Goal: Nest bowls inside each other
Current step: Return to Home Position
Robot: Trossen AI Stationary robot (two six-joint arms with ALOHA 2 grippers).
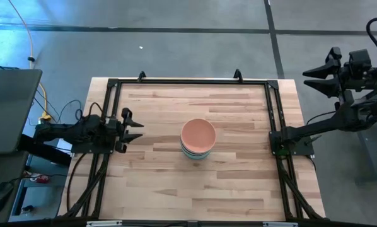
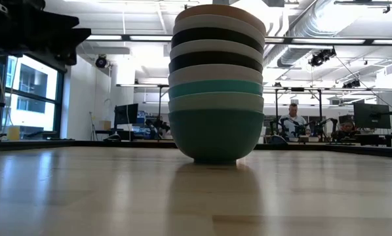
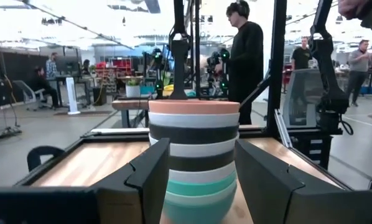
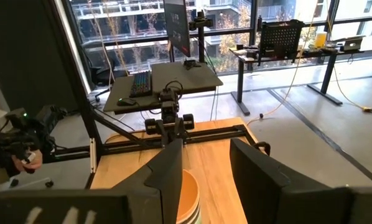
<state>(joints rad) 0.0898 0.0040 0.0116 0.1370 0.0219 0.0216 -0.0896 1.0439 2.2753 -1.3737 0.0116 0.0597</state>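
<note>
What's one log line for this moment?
bowl stack: salmon-pink bowl on top, table centre | left gripper: open, empty, left edge | right gripper: open, empty, beyond right edge

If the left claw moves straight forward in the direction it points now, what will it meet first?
Most likely the stack of bowls: the left claw, open, points straight at it, with only bare table between. Which bowl it would touch first is unclear.

Grey concrete floor [image 1: 195, 44] all around, tall windows [image 4: 127, 25] along one side, desks [image 4: 201, 76] with monitors [image 4: 176, 28], pale ducts [image 2: 327, 23] overhead, a person [image 3: 245, 56] in black standing nearby.
</note>
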